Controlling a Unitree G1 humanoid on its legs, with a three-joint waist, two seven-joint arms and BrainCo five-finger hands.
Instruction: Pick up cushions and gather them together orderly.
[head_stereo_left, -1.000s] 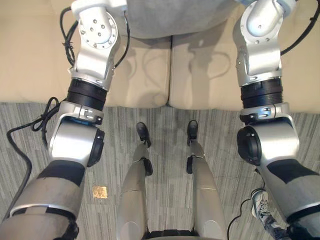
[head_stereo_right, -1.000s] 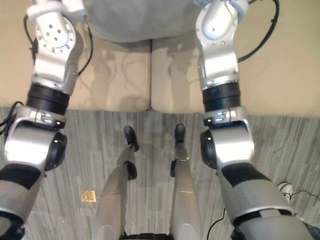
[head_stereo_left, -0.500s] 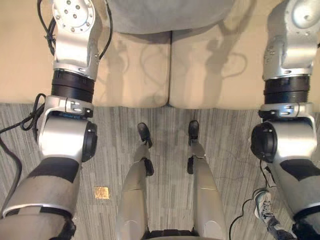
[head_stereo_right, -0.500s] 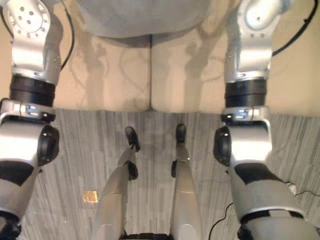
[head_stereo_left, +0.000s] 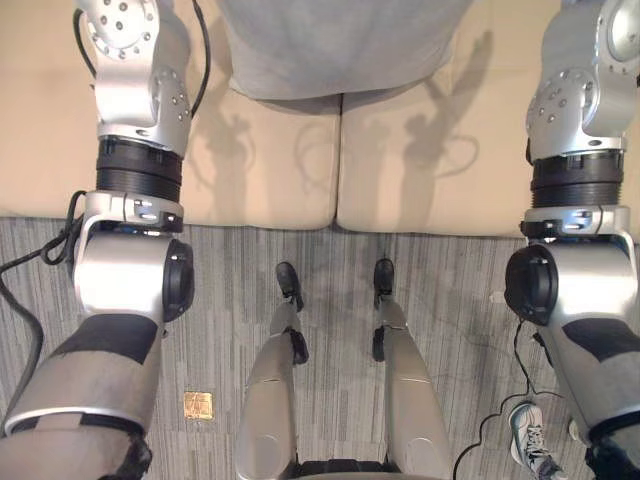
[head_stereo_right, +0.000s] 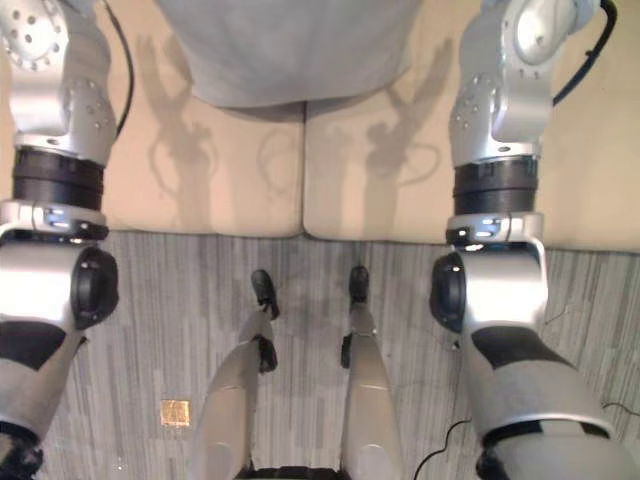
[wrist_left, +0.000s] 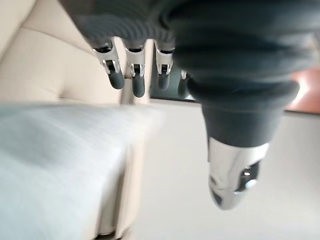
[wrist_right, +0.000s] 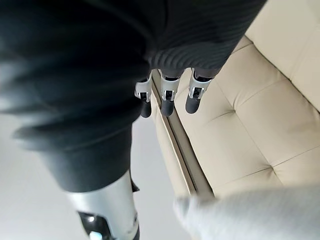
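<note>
Cushion (head_stereo_left: 340, 45) on sofa (head_stereo_left: 270, 170) btwn L robot hand (wrist_left: 135, 75) & R robot hand (wrist_right: 167, 100), both wide.

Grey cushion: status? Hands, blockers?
Left hand open, right hand open, both empty. Grey cushion lies on the sofa across the seat seam, ungripped. Nothing blocking seen; a shoe on the floor, off to the right.

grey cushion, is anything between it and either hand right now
Nothing visible does. The grey cushion lies on the beige sofa, across the seam between its two seat pads. In the wrist views the left hand and the right hand are open and clear of it, with bare sofa between.
</note>
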